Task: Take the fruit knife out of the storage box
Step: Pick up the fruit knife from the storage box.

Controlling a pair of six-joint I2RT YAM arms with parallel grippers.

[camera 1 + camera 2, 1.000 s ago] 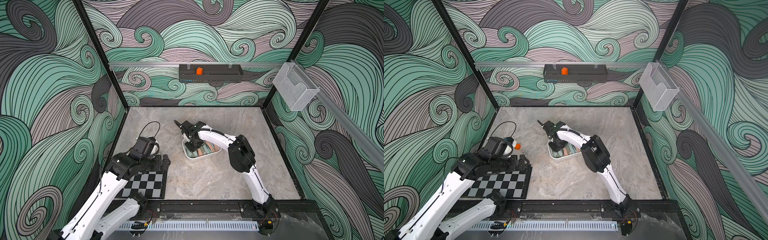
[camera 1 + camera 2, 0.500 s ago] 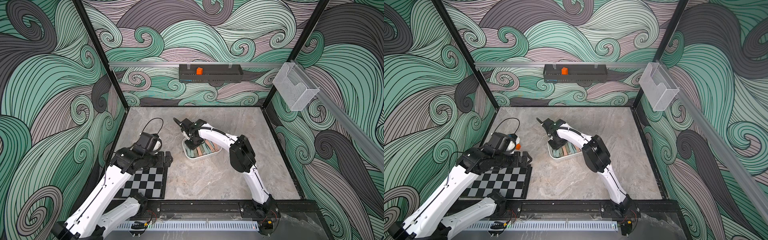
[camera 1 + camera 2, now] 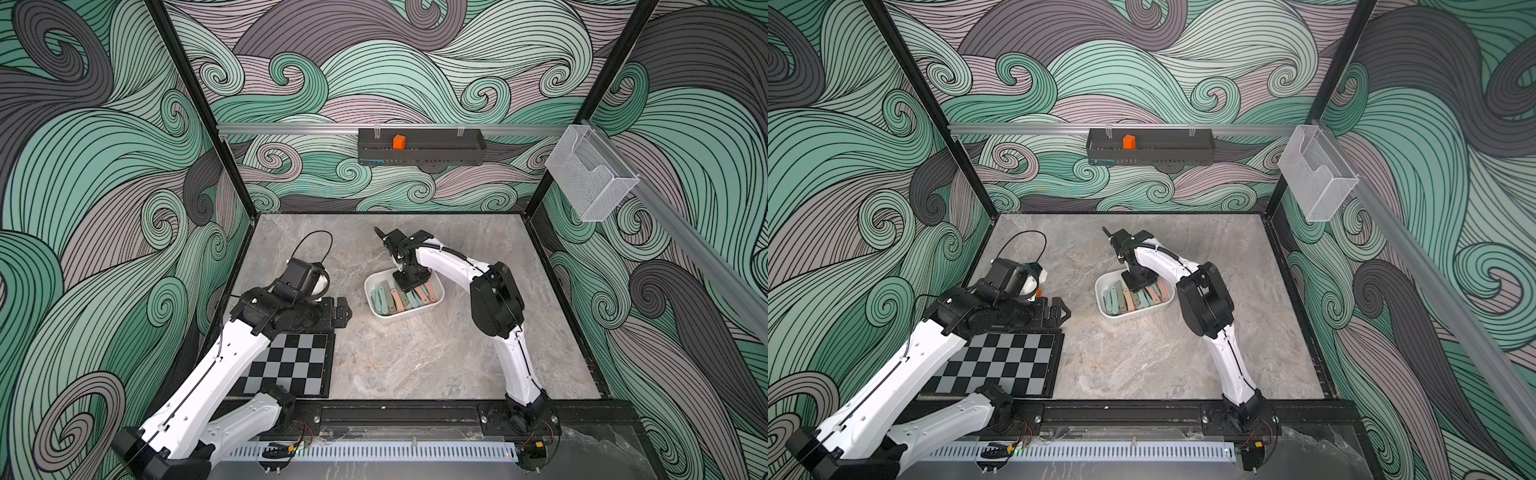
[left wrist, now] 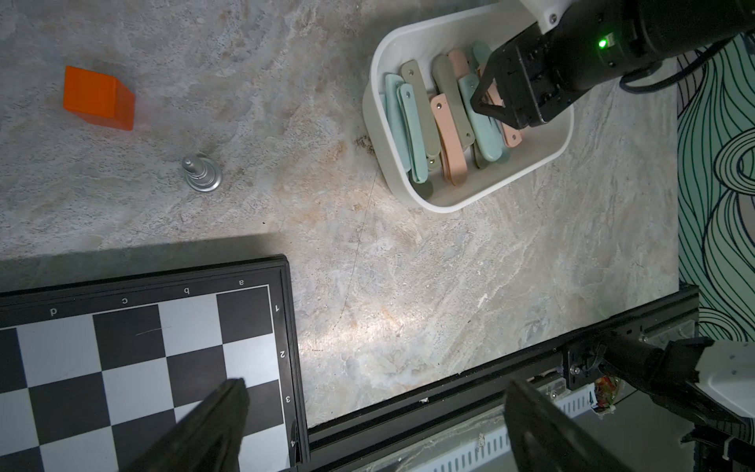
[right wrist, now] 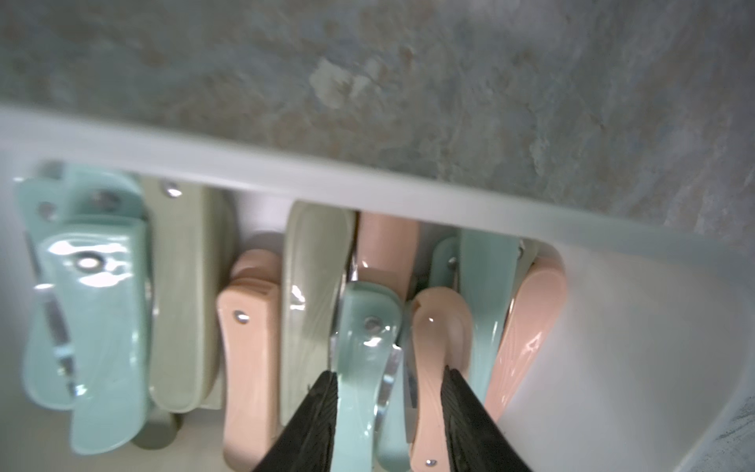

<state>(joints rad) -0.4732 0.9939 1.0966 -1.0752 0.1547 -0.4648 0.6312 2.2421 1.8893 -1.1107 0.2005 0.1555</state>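
Observation:
The white storage box [image 3: 399, 315] [image 3: 1125, 313] [image 4: 470, 200] sits mid-table with several folded fruit knives [image 3: 388, 299] [image 4: 449, 135] in teal, pink and olive packed side by side. My right gripper [image 3: 409, 286] [image 3: 1140, 286] [image 4: 496, 114] [image 5: 390, 376] points down into the box. Its jaws stand partly open. A teal knife [image 5: 363, 347] and a pink knife [image 5: 433, 339] lie between its fingers, each finger close against one. My left gripper [image 3: 343, 313] [image 3: 1061, 311] [image 4: 376, 388] hovers wide open and holds nothing, left of the box at the chessboard's far corner.
A chessboard [image 3: 291, 365] [image 4: 122, 367] lies front left. An orange cube [image 4: 98, 98] and a silver chess pawn [image 4: 200, 175] stand on the table beyond it. On the back wall hangs a black tray [image 3: 419, 151]. A clear mesh basket [image 3: 590, 178] is on the right rail.
My left arm has swung a little right, toward the box. The right gripper's jaws have widened while it stays down in the box.

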